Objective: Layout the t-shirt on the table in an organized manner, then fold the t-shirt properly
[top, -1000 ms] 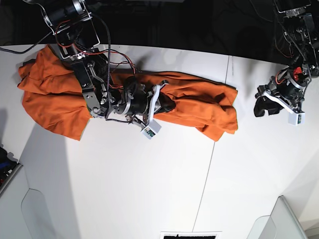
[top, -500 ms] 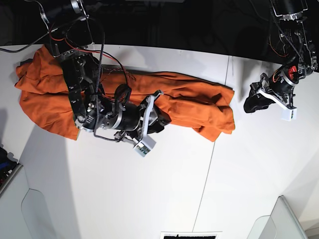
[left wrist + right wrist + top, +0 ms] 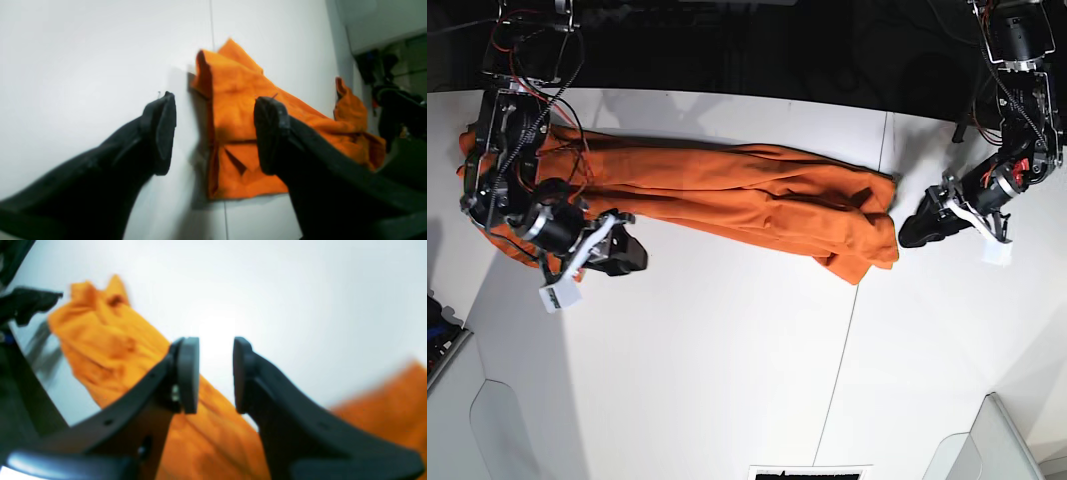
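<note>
The orange t-shirt (image 3: pixel 757 195) lies bunched in a long crumpled band across the white table (image 3: pixel 727 380), from the far left to right of centre. My right gripper (image 3: pixel 632 250) hovers by the band's left part, just off its front edge. In the right wrist view it (image 3: pixel 215 373) is open, with bare table in the gap and the t-shirt (image 3: pixel 100 340) beyond. My left gripper (image 3: pixel 917 232) sits just right of the shirt's right end. In the left wrist view it (image 3: pixel 213 133) is partly open, well above the table, and the t-shirt (image 3: pixel 233 110) lies ahead, untouched.
A thin dark seam (image 3: pixel 857 290) runs across the table under the shirt's right end. Grey bins stand at the front left corner (image 3: pixel 452 390) and the front right corner (image 3: pixel 987 440). The table's back edge (image 3: pixel 727 95) borders a dark background.
My right gripper let go of the shirt's middle, opened and swung left toward its left end. My left gripper moved in closer to the right end. The shirt lies much as before.
</note>
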